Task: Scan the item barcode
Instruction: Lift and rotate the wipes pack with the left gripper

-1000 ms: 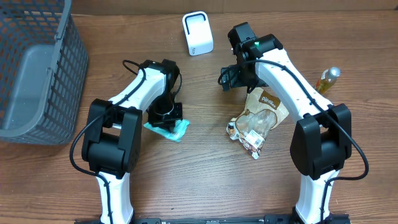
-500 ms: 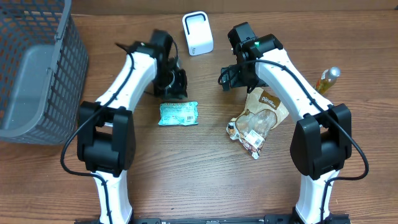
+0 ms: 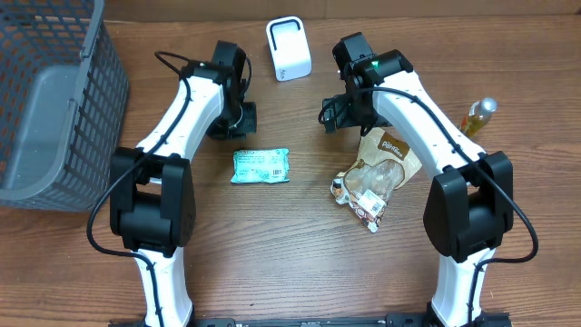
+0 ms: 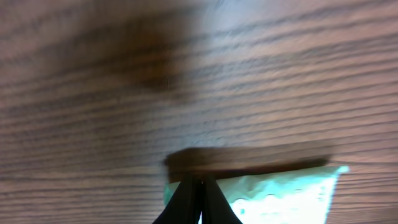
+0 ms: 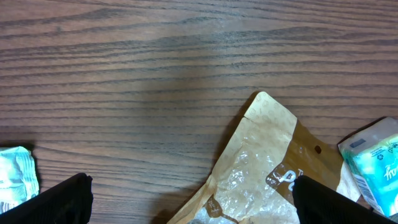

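My left tool [image 3: 238, 116] is pressed together and pinching nothing. It hangs over the counter [image 3: 300, 263] just beyond the green packet [image 3: 260, 166], toward the far edge. The packet lies flat near the middle of the counter, between my two arms, printed face up; I can make out the barcode itself. My right tool [image 3: 332, 114] is spread wide and empty, above the top of the brown snack bag [image 3: 381, 163]. The white scanner [image 3: 289, 48] stands at the far edge, apart from the packet. I judge I am between grips, with nothing presented yet. Next I'd spread the left tool, take the packet by an edge, and turn its code toward the scanner.
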`<state>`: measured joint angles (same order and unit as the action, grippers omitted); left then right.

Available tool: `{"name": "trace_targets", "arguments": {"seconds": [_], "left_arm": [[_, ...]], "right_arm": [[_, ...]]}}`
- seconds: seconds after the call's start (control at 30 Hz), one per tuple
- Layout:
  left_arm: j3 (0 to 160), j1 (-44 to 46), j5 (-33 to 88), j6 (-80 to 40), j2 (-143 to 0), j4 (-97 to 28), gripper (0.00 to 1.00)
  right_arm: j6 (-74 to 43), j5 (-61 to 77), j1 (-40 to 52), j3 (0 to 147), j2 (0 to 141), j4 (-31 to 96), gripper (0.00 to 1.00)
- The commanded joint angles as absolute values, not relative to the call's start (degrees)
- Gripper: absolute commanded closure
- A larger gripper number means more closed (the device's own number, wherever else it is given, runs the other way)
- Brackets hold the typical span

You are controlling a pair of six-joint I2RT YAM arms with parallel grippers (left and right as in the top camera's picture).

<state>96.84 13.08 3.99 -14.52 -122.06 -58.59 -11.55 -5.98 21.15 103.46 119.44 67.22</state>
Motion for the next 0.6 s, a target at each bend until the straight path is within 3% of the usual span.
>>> {"name": "trace_targets", "arguments": {"seconds": [0.0,0.57], "left_arm": [[94.17,13.10,2.35,-13.28,-122.56,-58.19,0.96],[93.93,12.73,8.27,-13.26,-122.45,-69.08,0.96]], "right_arm": [[-11.49,-6.42,21.15,104.29,119.28,67.09,0.00],[-11.49,-6.39,21.12,104.29,119.28,67.11,0.00]]}}
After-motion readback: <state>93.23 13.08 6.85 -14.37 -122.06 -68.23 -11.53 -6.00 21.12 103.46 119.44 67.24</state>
